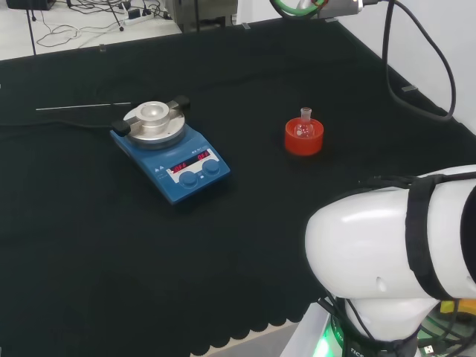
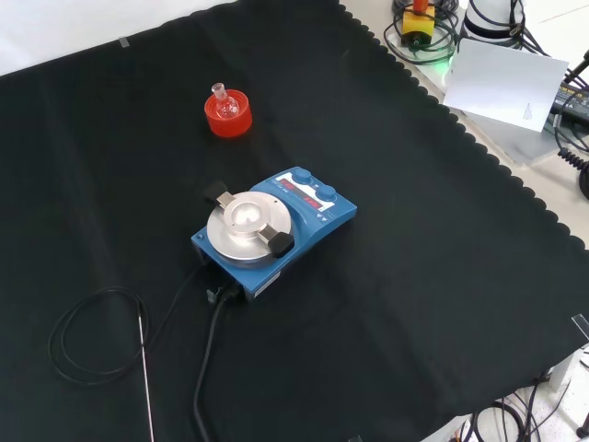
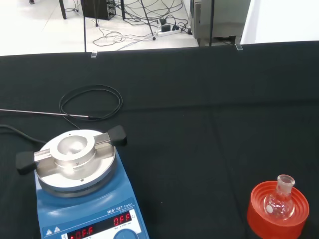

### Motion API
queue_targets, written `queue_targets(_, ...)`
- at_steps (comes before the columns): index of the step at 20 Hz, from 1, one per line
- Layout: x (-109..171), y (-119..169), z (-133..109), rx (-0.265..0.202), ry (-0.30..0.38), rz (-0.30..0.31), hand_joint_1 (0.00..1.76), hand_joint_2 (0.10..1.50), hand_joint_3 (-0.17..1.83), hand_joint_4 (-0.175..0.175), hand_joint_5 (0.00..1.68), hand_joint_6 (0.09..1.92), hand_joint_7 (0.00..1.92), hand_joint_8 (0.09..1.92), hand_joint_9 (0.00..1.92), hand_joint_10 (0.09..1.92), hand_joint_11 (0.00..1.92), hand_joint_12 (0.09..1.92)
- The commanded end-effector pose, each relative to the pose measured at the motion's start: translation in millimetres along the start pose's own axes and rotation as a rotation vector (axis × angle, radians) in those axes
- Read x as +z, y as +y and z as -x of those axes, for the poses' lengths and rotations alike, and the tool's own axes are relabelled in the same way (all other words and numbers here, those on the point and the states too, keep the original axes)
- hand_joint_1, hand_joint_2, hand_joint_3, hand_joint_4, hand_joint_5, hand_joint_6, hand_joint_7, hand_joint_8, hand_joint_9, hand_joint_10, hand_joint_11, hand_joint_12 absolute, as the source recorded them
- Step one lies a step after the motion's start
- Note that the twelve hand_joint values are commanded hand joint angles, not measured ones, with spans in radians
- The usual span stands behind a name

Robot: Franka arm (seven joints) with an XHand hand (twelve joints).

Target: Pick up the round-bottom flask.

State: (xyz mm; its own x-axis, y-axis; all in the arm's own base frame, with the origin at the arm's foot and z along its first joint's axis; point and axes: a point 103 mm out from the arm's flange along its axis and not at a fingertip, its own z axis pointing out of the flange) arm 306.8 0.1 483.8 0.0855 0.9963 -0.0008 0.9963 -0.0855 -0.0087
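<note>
Clear glass makes up the small round-bottom flask, a bulb with a short neck and a flared lip, which sits upright in a red ribbed ring stand on the matte black cloth of the bench. In the head view the flask and stand lie well apart from, and to the right of, a blue magnetic stirrer with a wedge-shaped body; in the front view they stand beyond it and a little to the left. The stirrer carries a round brushed-metal plate with a dished centre, crossed by a bar that ends in two black knobs, and its sloping face has two round blue dials and a lit red display. The wrist view brings the flask's bulb and lip close, with bright glints on the glass, and shows the ribbed rim of the stand. The front view shows a thick black cable leaving the stirrer's rear and a thin black wire coiled in a loop beside a slim straight metal rod on the cloth. The head view shows the arm's glossy white link at its right, banded by a black strap. I cannot tell how the hand's fingers are set.
</note>
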Motion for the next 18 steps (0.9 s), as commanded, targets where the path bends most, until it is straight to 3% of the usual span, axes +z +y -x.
queue_targets(1, 0, 1, 3, -0.001, -0.004, 0.009, 0.44, 1.06, 0.62, -0.017, 0.31, 0.51, 0.34, 0.79, 0.44, 0.85, 0.26, 1.36)
queue_targets(3, 0, 2, 7, -0.001, -0.002, 0.011, 0.26, 1.19, 0.43, -0.013, 0.33, 0.45, 0.15, 0.65, 0.25, 0.73, 0.09, 1.39)
queue_targets(5, 0, 2, 9, -0.001, 0.000, 0.014, 0.22, 1.23, 0.36, -0.012, 0.35, 0.42, 0.10, 0.61, 0.21, 0.70, 0.05, 1.39)
queue_targets(12, 6, 5, 11, 0.003, 0.000, 0.001, 0.21, 1.25, 0.33, -0.012, 0.35, 0.41, 0.09, 0.60, 0.20, 0.69, 0.04, 1.40)
queue_targets(18, 37, 19, 30, 0.045, 0.026, -0.049, 0.22, 1.25, 0.32, -0.012, 0.36, 0.40, 0.10, 0.60, 0.20, 0.69, 0.04, 1.40)
